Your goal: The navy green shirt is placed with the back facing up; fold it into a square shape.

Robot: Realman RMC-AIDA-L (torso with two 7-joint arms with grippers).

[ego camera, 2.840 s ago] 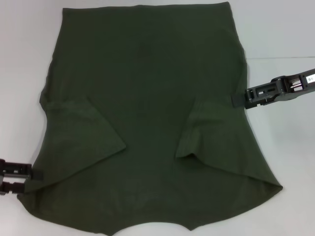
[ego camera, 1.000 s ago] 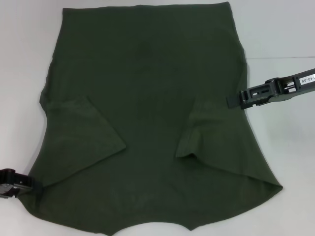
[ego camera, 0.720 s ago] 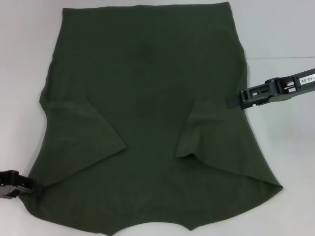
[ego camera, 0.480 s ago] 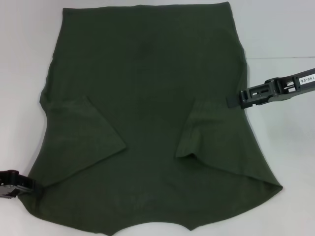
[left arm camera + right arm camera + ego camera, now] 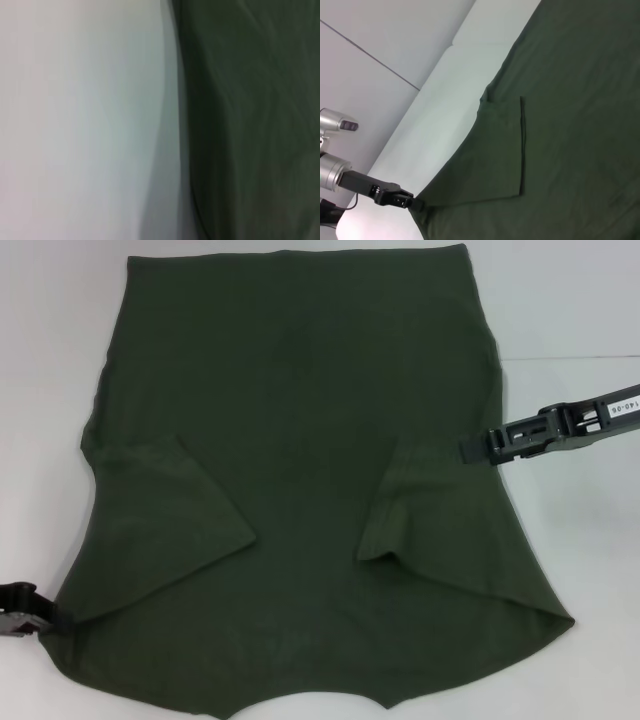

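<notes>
The navy green shirt (image 5: 300, 410) lies spread flat, plain side up, covering most of the white table (image 5: 585, 570). Both sleeves are folded inward, the left sleeve (image 5: 165, 515) and the right sleeve (image 5: 400, 505). My left gripper (image 5: 52, 621) sits at the shirt's near left corner, turned on edge and closing on the fabric there. The right wrist view shows the shirt (image 5: 570, 125) drawn to a point at that left gripper (image 5: 413, 202). My right gripper (image 5: 473, 449) hovers open over the shirt's right edge beside the folded sleeve. The left wrist view shows only the shirt (image 5: 250, 120) edge against the table.
Bare white table (image 5: 50, 440) runs along both sides of the shirt. A seam line (image 5: 570, 358) crosses the table at the back right. The silver joints of my left arm (image 5: 332, 170) show beyond the table edge in the right wrist view.
The left gripper has turned a little since the earliest frame. The left gripper has drawn back slightly to the left at the corner. The right arm has hardly moved, its tip staying at the shirt's edge.
</notes>
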